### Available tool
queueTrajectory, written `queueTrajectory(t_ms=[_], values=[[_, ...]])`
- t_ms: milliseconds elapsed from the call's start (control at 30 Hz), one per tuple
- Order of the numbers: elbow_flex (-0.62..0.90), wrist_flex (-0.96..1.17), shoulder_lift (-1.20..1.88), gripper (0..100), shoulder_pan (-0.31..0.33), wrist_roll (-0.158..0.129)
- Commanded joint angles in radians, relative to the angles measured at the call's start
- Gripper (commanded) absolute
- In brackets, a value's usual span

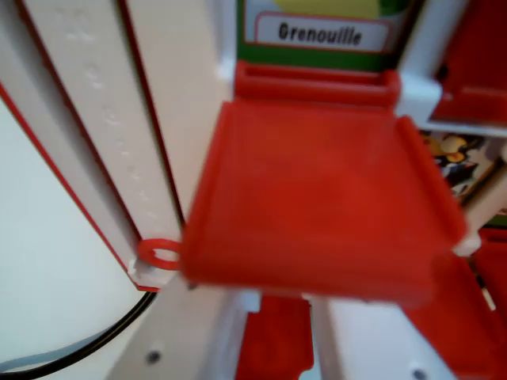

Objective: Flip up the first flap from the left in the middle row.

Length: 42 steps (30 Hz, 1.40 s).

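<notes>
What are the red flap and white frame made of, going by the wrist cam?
Red flap: looks like moulded plastic, smooth with a soft sheen and raised edge lips. White frame: likely plastic too, matte, with embossed dots along the rail. The blur leaves the fine texture unclear.

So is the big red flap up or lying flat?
Up, at least partly. The red flap swings out from its hinge below the "Grenouille" label. Whether it's fully up, cannot tell.

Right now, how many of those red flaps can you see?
5, maybe more out of frame. One large red flap fills the centre. Parts of others show at top right, far right, bottom centre and bottom right.
</notes>
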Motion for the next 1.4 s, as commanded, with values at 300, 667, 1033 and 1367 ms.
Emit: queueTrajectory(t_ms=[300,667,1033,1367], values=[[-0.049,0.006,0.114,1,-0.003,-0.026],[0.002,0.215,0.485,1,0.048,-0.060],[0.324,0.420,1.154,1,0.094,-0.123],[0.426,0.667,1.603,1,0.164,-0.143]])
